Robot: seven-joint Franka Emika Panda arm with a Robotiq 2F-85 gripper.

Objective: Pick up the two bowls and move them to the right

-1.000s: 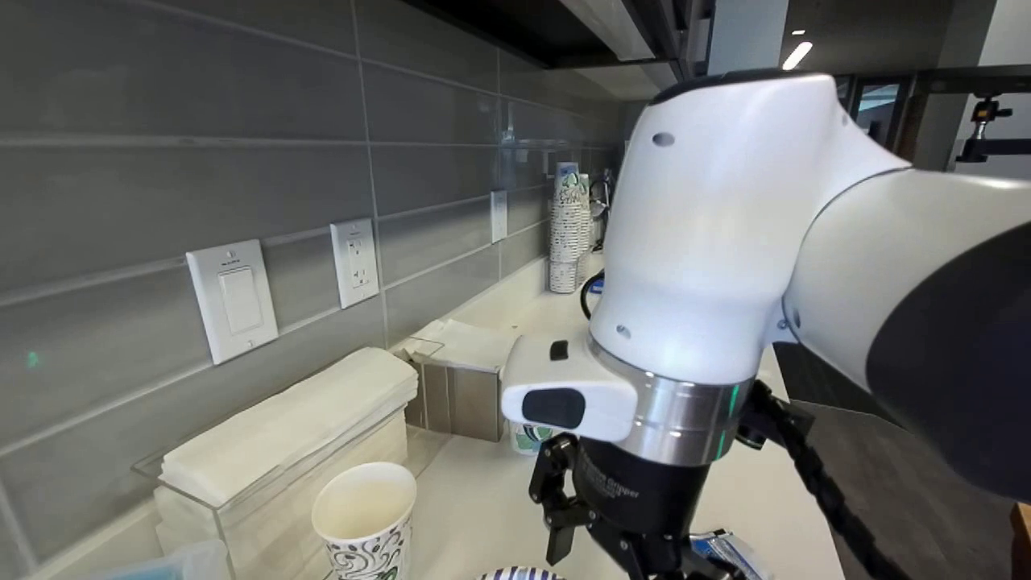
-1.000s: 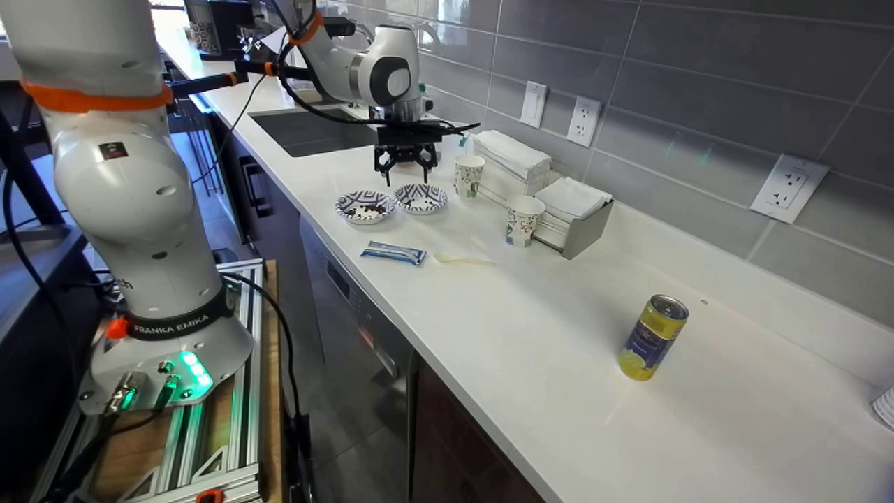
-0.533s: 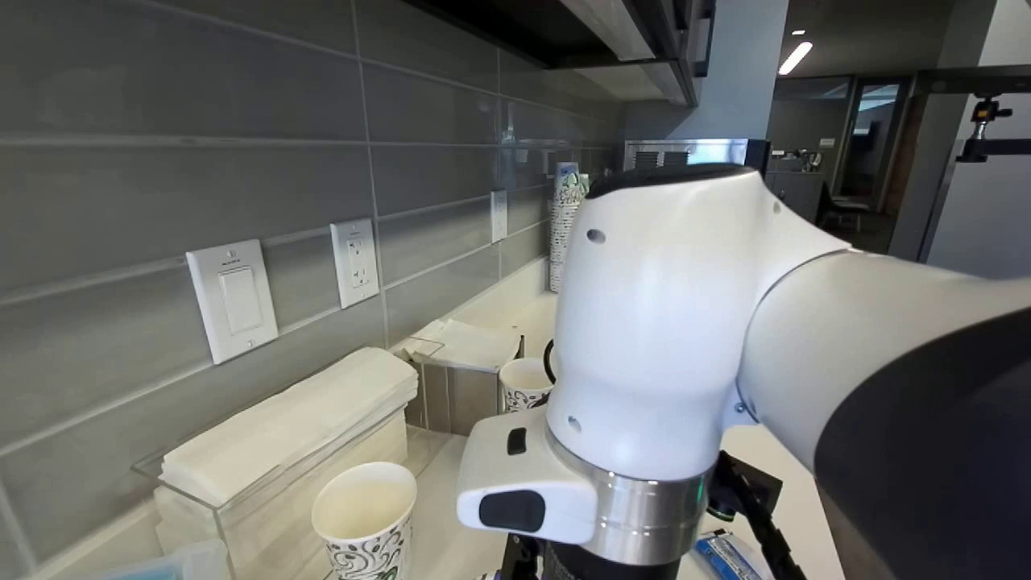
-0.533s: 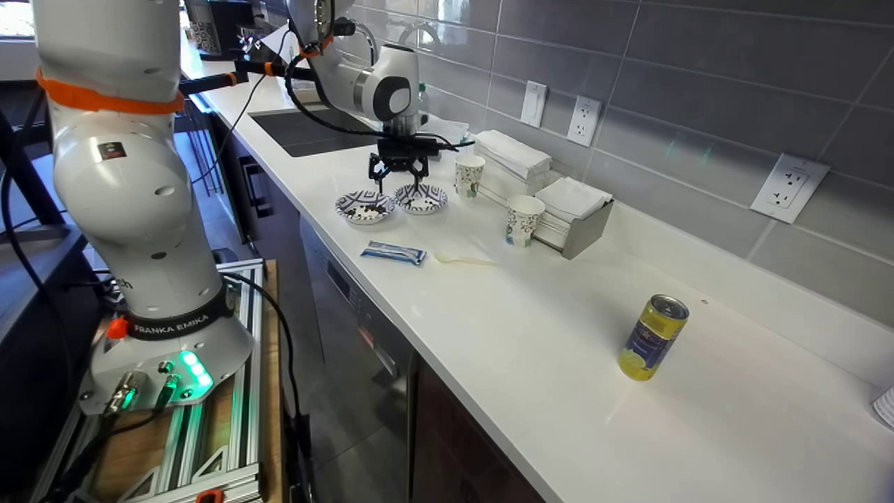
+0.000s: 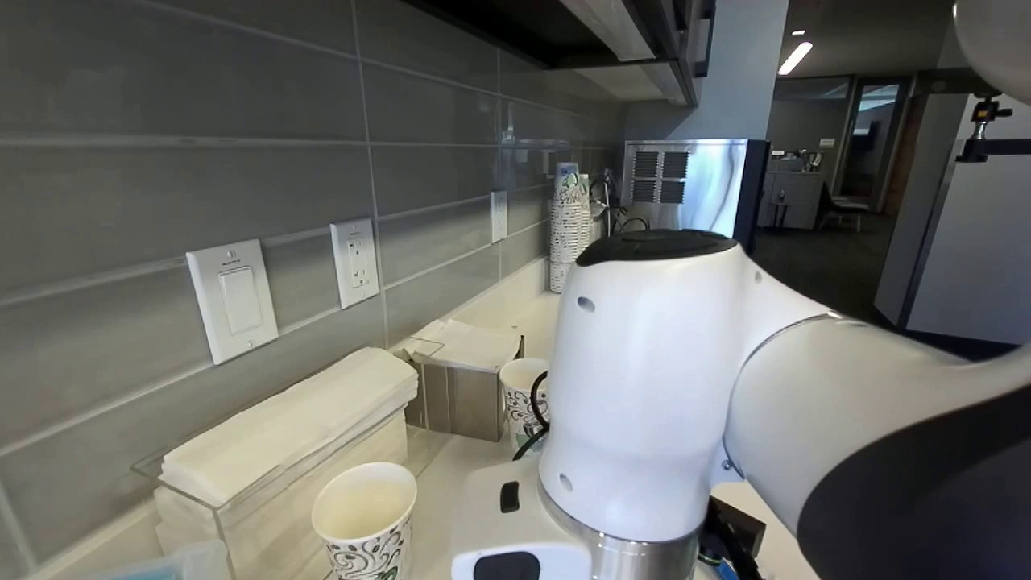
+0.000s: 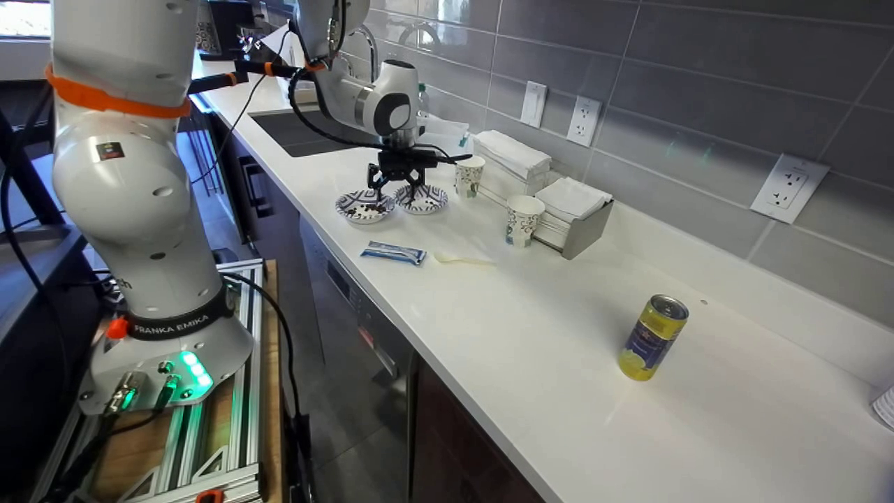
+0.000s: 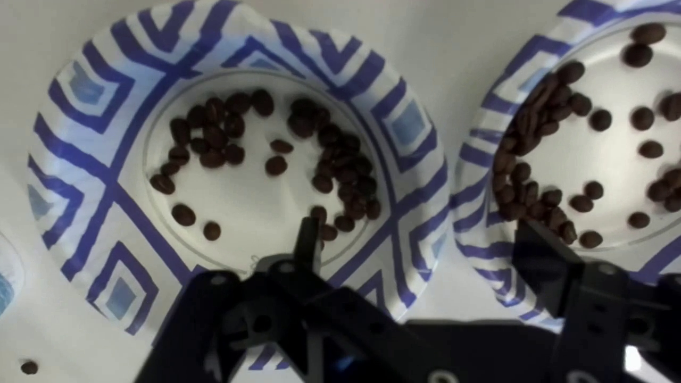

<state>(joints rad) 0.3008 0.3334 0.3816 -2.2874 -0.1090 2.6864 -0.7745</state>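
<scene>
Nearest the wrist camera is the gripper, its fingers well parted and holding nothing: one tip over the left bowl and one over the right bowl, sides as the wrist view has them, so the two facing rims lie between. Whether a tip touches anything is unclear. Both bowls sit on the counter, rims touching or nearly so, each with loose dark beans in it; the right bowl runs out of the frame. They look like thin paper, so I would expect them to be light, springy at the rim, easily creased and not very slippery. The load is the trouble: beans would roll to whichever side dips. The likely hold is where the rims meet, pinching both in one slow, soft squeeze, with the fingers low enough to catch both edges. Held so, each bowl would hang from one side and may sag outward and spill, so the lift should be level and unhurried. A stray bean lies on the counter near the left bowl. In an exterior view a cup stands near the pair, napkins just beyond it, the bar and spoon a little apart, and the can well apart.
</scene>
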